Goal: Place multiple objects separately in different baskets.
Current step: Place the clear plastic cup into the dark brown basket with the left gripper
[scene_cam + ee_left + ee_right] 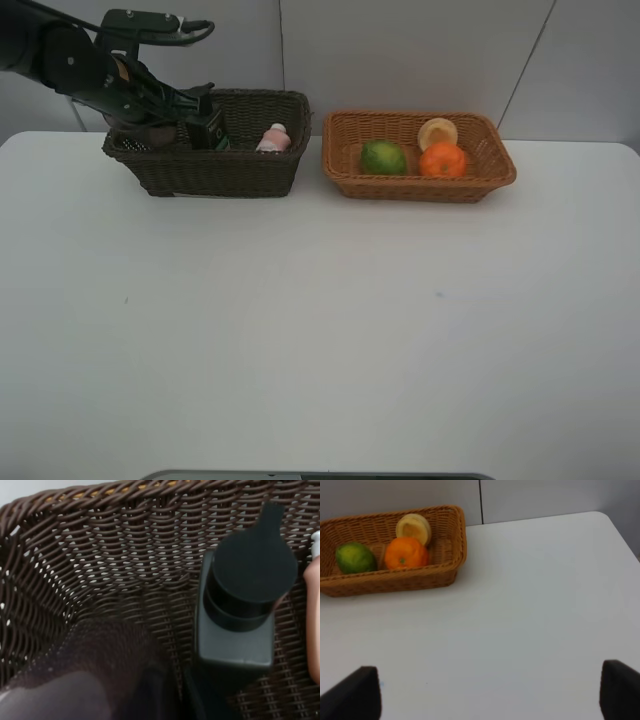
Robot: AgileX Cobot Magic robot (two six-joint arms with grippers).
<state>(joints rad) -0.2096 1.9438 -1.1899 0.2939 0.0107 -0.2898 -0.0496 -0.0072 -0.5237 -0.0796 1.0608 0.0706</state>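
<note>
The left gripper [200, 125], fingers closed on the mauve cup [75, 680] (I think) inside the dark basket [250, 170], should let go gently, clear of the pump bottle [240, 610].

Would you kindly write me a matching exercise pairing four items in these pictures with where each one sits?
Items:
1. orange
2. pink bottle
3. green citrus
4. pump bottle

Places:
A. left end of the tan basket
B. dark basket, right of the pump bottle
C. dark basket, beside the left arm
D. tan basket, right of the green fruit

Pairs: 1-D, 2-B, 3-A, 4-C
</note>
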